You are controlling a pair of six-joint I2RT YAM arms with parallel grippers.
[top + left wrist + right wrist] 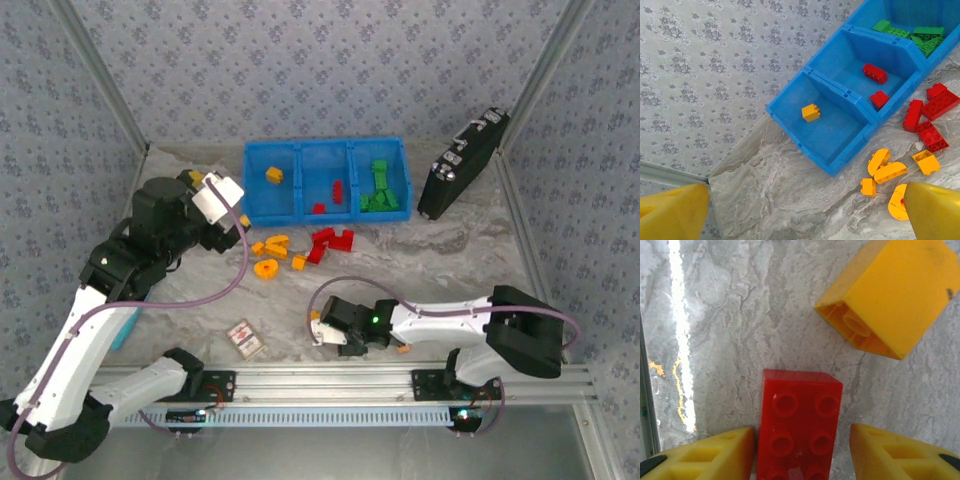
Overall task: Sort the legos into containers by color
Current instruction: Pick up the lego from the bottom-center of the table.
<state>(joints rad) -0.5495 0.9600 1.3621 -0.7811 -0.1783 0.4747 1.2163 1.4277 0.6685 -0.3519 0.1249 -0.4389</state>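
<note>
A glossy red lego (799,425), two studs wide, lies on the desk (740,315) well in front of the blue bin (326,143), with its near end cut off from view. The right fingers (705,455) straddle it part-open: one touches it, the other stands clear. An orange-yellow lego (895,295) lies tipped nearby. The left fingers (932,210), spread wide and empty, hang left of the bin.

Item count, tabletop (480,260), this moment.
One blue bin (275,216), 3 compartments: left holds 1 orange-yellow brick (274,175), middle 2 red bricks (339,190), right a green pile (381,187), roughly 4, too overlapped to count exactly. Loose behind the arms: 5 orange pieces (272,246), 1 of them a ring (266,268); about 4 loose red bricks (333,243). Near the front edge: 1 red brick (797,427), 1 yellow brick (890,295). Also 1 black case (462,165), 1 patterned card (244,338).
</note>
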